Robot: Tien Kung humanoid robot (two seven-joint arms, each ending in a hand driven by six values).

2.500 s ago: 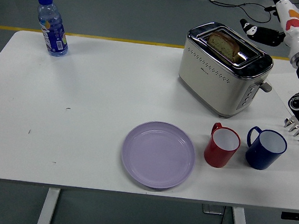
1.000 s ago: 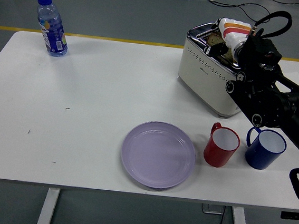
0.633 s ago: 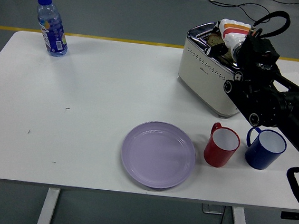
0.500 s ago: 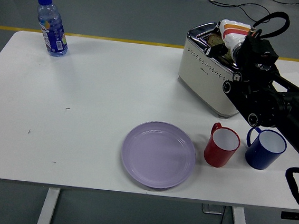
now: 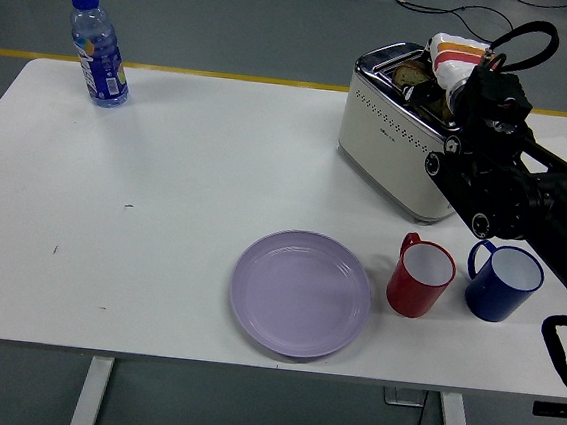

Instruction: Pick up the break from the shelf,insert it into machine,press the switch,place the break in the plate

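Observation:
A slice of bread (image 5: 411,75) stands in the slot of the cream and chrome toaster (image 5: 388,122) at the back right of the table. My right hand (image 5: 435,83) sits over the toaster's top, right at the bread, with its white and orange wrist above it. The black forearm hides the hand's grip. The empty lilac plate (image 5: 301,293) lies near the front edge, left of the mugs. My left arm is out of the picture.
A red mug (image 5: 420,276) and a blue mug (image 5: 503,282) stand in front of the toaster, under my right forearm. A blue-capped water bottle (image 5: 98,49) stands at the back left of the white table (image 5: 165,191).
My right arm swung in from the right edge and reached over the toaster's slot. In the last half second the wrist lifted slightly up and to the right.

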